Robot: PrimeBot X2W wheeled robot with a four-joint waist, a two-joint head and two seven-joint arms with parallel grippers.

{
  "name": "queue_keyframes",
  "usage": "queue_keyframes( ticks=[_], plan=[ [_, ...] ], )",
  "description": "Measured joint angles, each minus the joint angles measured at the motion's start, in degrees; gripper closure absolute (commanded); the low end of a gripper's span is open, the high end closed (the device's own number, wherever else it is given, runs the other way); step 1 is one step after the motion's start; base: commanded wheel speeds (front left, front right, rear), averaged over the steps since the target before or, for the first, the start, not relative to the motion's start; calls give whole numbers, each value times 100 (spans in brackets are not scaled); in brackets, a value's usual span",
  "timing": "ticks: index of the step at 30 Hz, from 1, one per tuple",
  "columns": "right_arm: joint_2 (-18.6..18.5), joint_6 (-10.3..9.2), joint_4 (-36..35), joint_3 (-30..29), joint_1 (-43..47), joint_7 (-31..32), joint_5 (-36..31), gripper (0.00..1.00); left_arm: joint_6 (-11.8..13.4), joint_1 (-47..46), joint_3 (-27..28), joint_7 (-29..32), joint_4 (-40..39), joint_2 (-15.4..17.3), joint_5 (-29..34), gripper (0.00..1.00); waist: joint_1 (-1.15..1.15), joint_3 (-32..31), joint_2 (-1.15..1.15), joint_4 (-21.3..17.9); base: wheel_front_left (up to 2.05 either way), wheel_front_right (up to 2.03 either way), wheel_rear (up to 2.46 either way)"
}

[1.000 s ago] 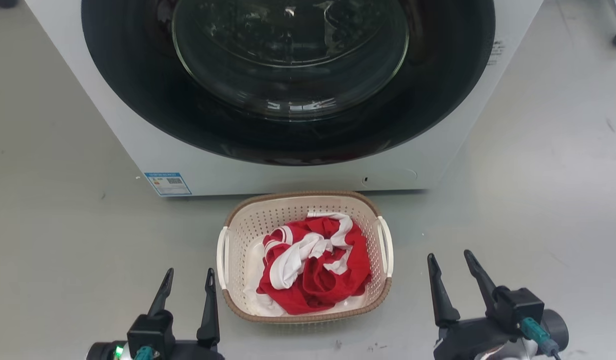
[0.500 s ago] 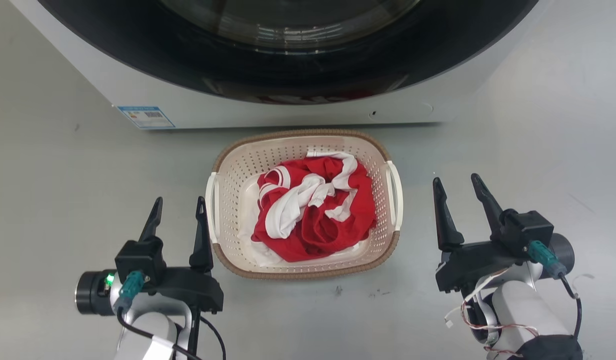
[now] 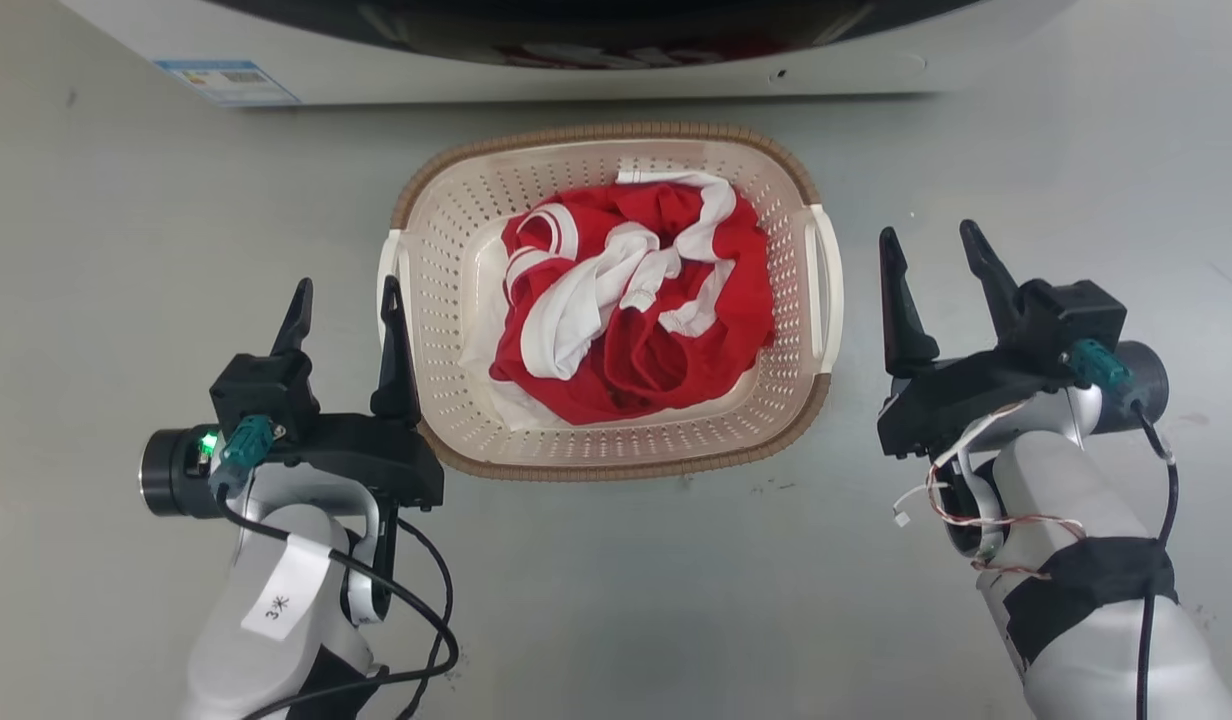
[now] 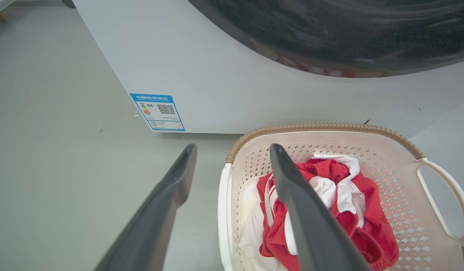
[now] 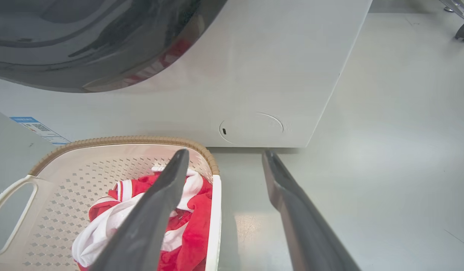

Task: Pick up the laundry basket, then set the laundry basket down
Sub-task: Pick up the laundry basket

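Cream perforated plastic with a brown rim, the laundry basket (image 3: 438,300) sits on the floor (image 3: 616,600) just in front of the washing machine (image 3: 476,70), holding red and white clothes (image 3: 626,300). The left gripper (image 3: 344,290) and right gripper (image 3: 926,235) flank it, each empty with fingers spread, alongside its white side handles (image 3: 829,290). This probably lets both handles be clamped together for a level lift.

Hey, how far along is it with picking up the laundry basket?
Done: the arms flank the laundry basket. In hand: the left gripper and right gripper are open, each lined up by a white side handle, neither closed on one. Left: grasp, lift, then set down. The basket sits on the floor with red and white clothes inside.
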Motion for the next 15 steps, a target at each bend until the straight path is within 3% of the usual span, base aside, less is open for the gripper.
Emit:
queue_keyframes(
  ticks=[15],
  plan=[
    [-3,-1,992,92,-806,18,1,0,-7,-760,-200,-1,957,-32,-199,0,-1,918,-1,83,0,0,0]
  ],
)
